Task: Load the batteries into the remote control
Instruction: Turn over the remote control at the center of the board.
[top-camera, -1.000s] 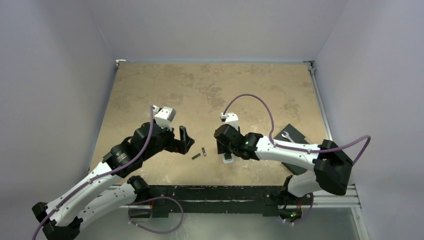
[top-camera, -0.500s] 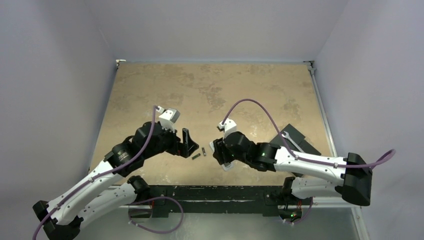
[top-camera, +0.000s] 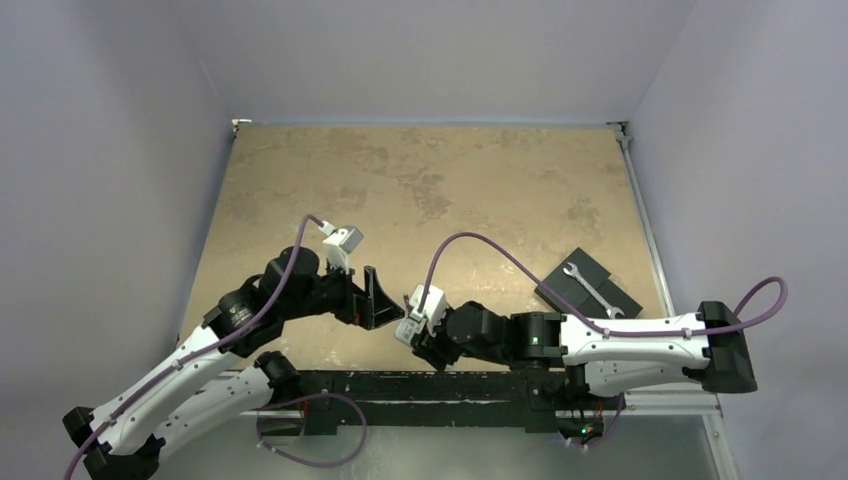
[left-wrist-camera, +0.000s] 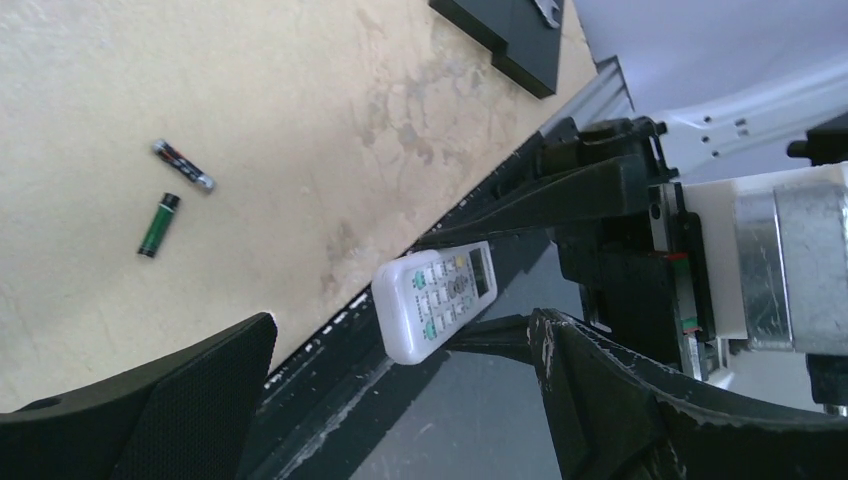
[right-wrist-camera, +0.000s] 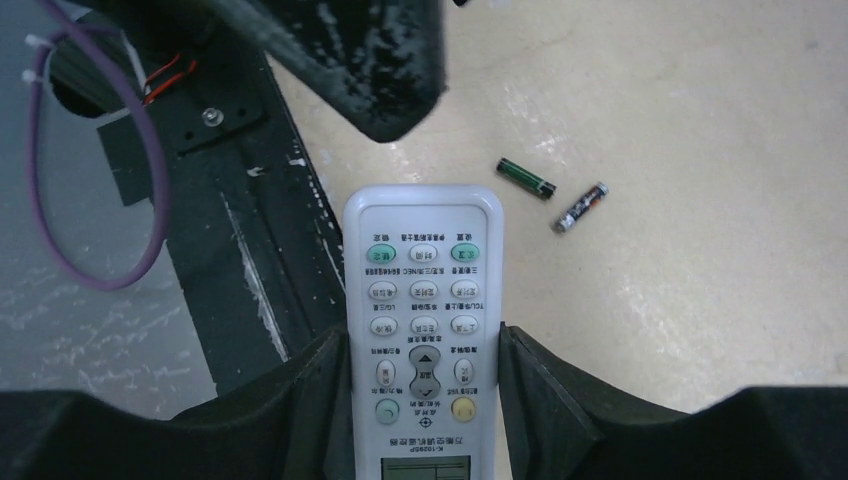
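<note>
Right claw (right-wrist-camera: 424, 385) is clamped on the remote control (right-wrist-camera: 423, 290), one finger on each long edge. It grips at the screen end. The button face looks up at the wrist camera and the rounded end sticks out past the fingers. In the top view the right claw (top-camera: 418, 325) holds it off the surface at the near edge of the tabletop (top-camera: 450, 180), just short of the black frame rail.

Left claw (left-wrist-camera: 400, 420) is spread wide with nothing between its fingers. Its wrist camera sees the remote control (left-wrist-camera: 437, 298) through the gap, further out, buttons facing it. In the top view the left claw (top-camera: 378, 300) sits just beside the remote's free end; can't tell if they touch.

Batteries (right-wrist-camera: 526, 178) both lie flat on the tabletop, near each other with a small gap, one green-wrapped, one dark with a silver end. They are beyond the remote's tip, apart from it and from both claws. Left wrist view shows the same pair of batteries (left-wrist-camera: 158, 225). From the top view one is partly visible, the other hidden.

Further right: black pad (top-camera: 558, 290) with a wrench (top-camera: 586, 284) lying on it.
</note>
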